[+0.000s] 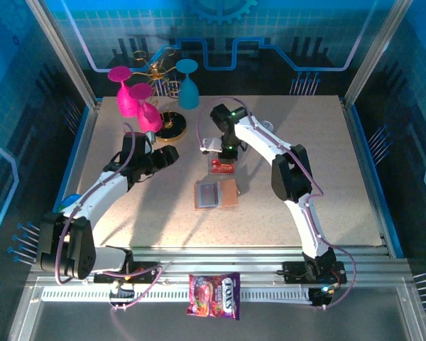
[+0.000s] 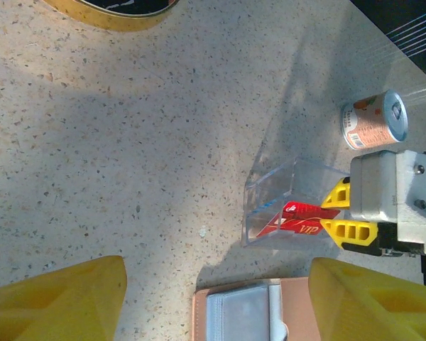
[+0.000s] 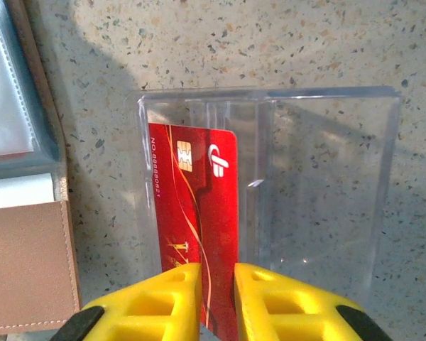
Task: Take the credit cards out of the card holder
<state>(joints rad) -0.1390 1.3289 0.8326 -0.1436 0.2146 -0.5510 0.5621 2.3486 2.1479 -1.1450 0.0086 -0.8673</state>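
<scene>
My right fingers point(image 3: 156, 298) work in a tight slot: the clear plastic tray point(image 3: 319, 177) walls them in on both sides, with an inner rib just beside the credit card point(image 3: 199, 213). The open card holder point(image 3: 28, 263) crowds the tray's near side, and a can point(image 2: 374, 119) stands beyond. Bare bench point(image 1: 341, 163) lies free to the right.

The speckled table point(image 1: 341, 156) carries the open card holder point(image 1: 216, 193), a clear box point(image 2: 277, 206) and a small can point(image 2: 374, 121).
</scene>
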